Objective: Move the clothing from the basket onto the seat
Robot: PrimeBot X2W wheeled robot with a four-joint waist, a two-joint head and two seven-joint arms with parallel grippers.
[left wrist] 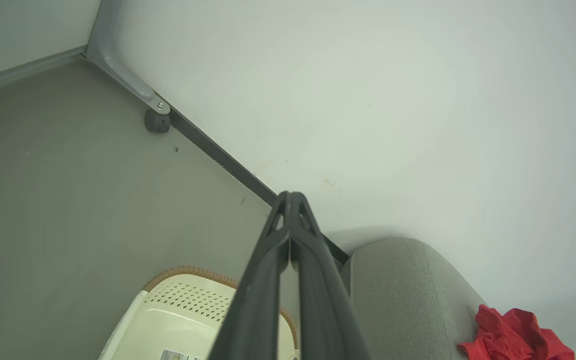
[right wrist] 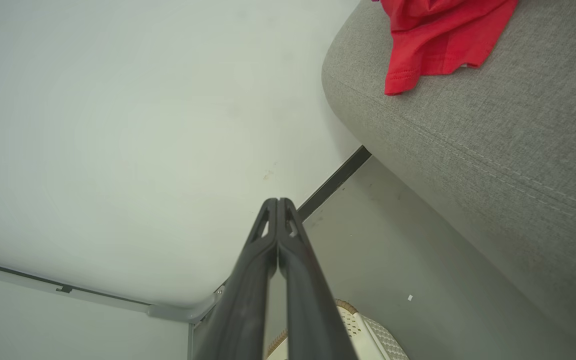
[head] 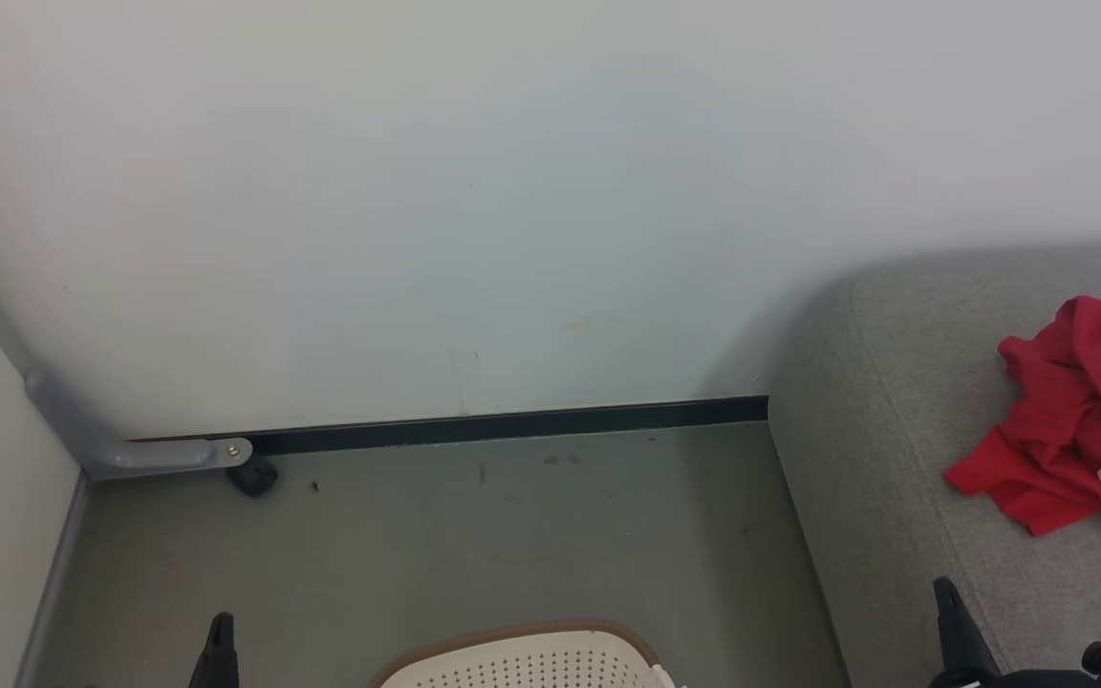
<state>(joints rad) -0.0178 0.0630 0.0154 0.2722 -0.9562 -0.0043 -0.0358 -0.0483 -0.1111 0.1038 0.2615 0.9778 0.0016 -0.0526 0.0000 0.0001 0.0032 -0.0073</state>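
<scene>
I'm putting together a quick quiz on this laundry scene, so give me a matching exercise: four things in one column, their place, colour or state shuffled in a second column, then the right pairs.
Column one:
1. clothing
2. basket
3. seat
4. left end effector

Column two:
A. shut, holding nothing
B. cream-white with a brown rim, on the floor
C. red, lying on the seat
D. grey, beside the wall

Pairs: 1-C, 2-B, 3-D, 4-A
</scene>
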